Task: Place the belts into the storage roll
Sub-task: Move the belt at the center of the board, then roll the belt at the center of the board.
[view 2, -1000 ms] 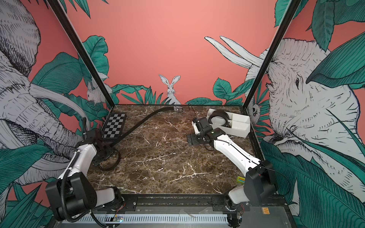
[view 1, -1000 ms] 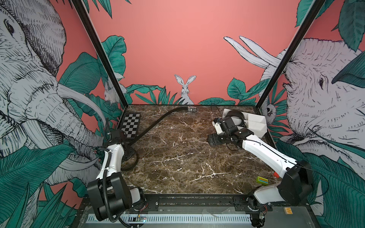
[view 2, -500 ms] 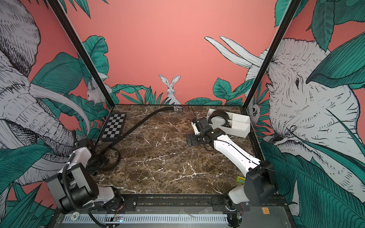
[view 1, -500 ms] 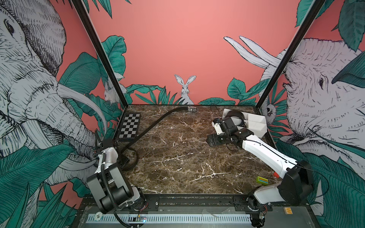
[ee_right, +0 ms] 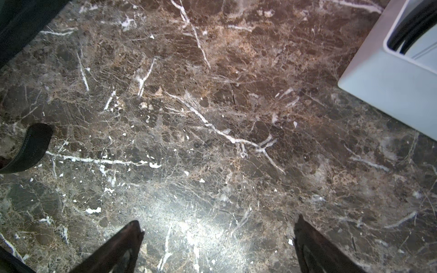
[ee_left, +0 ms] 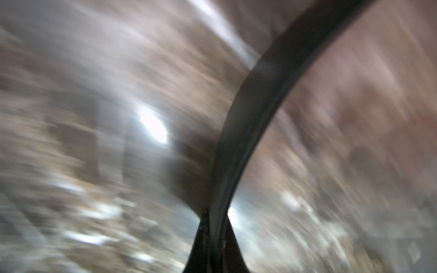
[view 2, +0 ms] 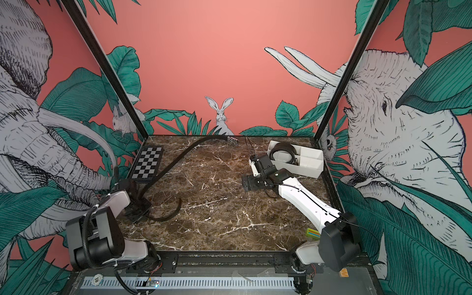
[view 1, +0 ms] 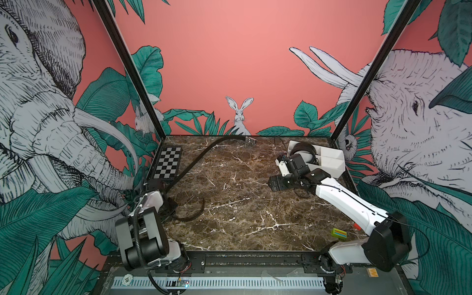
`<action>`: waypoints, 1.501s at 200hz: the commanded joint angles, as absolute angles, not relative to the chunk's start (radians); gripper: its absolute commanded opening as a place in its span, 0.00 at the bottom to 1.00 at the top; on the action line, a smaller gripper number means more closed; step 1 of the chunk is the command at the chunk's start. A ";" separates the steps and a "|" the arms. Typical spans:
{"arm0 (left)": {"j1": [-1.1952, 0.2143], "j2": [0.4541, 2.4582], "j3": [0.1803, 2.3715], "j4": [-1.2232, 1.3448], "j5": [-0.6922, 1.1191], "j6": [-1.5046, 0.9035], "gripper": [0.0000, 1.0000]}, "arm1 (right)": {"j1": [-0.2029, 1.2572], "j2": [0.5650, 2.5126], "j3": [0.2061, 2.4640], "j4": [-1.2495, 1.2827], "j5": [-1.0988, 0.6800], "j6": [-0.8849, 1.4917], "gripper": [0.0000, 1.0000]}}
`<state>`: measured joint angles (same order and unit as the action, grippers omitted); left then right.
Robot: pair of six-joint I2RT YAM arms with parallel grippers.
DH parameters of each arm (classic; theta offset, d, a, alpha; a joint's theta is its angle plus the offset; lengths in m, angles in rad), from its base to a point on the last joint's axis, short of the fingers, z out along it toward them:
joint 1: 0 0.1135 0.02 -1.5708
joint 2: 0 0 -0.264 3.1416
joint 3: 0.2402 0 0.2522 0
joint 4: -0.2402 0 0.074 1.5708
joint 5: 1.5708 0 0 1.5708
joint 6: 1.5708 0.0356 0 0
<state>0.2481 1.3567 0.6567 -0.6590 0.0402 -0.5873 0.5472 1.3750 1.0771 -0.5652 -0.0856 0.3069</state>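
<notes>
While the left end effector is clamped on a belt on the desk in both top views, the storage tray sits well apart. Left wrist: blurry, belt pinched. Right wrist: right end effector spread wide, tray cut off.

Left fingers pinched together; right fingers spread wide.

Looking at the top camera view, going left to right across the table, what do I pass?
In a top view: left gripper, shut on the loose belt → right gripper, open → storage roll, holding a coiled belt.
</notes>
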 commanded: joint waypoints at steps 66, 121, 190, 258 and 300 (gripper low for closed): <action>-0.617 1.614 0.872 -0.695 0.212 -0.857 0.00 | 0.554 1.365 0.985 -0.535 -0.123 0.398 0.98; -0.694 1.736 1.053 -0.619 0.252 -0.857 0.61 | 0.626 1.379 0.926 -0.559 -0.167 0.623 0.97; -0.607 1.500 1.077 -0.757 0.140 -0.746 0.77 | 0.800 1.548 1.061 -0.522 -0.019 0.893 0.96; -0.332 1.587 1.103 -0.690 0.093 -0.508 0.78 | 0.784 1.832 1.283 -0.586 0.067 0.788 0.68; -0.293 1.771 1.280 -0.586 0.086 -0.382 0.79 | 0.784 1.907 1.291 -0.589 0.017 0.746 0.46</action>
